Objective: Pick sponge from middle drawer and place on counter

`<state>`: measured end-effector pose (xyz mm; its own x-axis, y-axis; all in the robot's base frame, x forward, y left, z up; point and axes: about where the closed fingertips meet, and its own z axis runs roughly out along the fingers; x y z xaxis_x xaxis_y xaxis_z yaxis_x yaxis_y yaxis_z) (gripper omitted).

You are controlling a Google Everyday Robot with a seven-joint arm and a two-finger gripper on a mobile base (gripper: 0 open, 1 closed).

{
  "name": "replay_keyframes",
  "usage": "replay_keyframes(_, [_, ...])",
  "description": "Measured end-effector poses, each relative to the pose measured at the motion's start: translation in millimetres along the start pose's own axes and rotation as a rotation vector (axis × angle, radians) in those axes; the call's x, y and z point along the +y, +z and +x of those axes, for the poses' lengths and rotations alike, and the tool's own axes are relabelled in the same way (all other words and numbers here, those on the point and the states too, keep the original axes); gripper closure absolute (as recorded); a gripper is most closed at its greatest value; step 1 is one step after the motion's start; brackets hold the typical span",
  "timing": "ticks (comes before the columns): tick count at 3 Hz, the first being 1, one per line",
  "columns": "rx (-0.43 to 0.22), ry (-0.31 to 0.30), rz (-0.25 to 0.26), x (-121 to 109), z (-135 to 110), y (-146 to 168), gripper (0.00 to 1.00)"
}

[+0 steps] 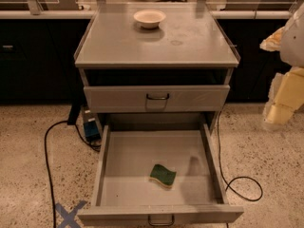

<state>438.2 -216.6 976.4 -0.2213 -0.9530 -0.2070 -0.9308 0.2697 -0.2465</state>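
Note:
The sponge (163, 175), dark green on top with a yellow foam body, lies flat on the floor of the middle drawer (128, 156), a little right of centre and toward the front. The drawer is pulled fully out, and its narrow front face with a dark wire handle (160, 220) sits at the bottom edge of the view. The counter (118, 42) is the grey cabinet top above it. My gripper (281, 109) is at the right edge of the view, cream and white, at about the height of the cabinet's upper drawer and well to the right of the cabinet. It touches nothing.
A cream round bowl (149, 18) stands at the back middle of the counter. A grey drawer with a taller front face (190, 99) sits above the open one. Black cables (47, 146) run over the speckled floor on both sides. A blue tape cross (69, 213) marks the floor at bottom left.

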Motion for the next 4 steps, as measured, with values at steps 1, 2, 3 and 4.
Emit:
replay_keyframes(1, [0.000,0.000,0.000,0.0,0.0,0.0,0.00])
replay_keyframes(2, [-0.006,-0.006,-0.015,6.0,0.4,24.2,0.00])
replay_keyframes(3, [-0.013,-0.024,-0.066,18.7,1.2,93.0,0.00])
replay_keyframes(4, [-0.017,-0.021,-0.125,34.2,0.6,175.7,0.00])
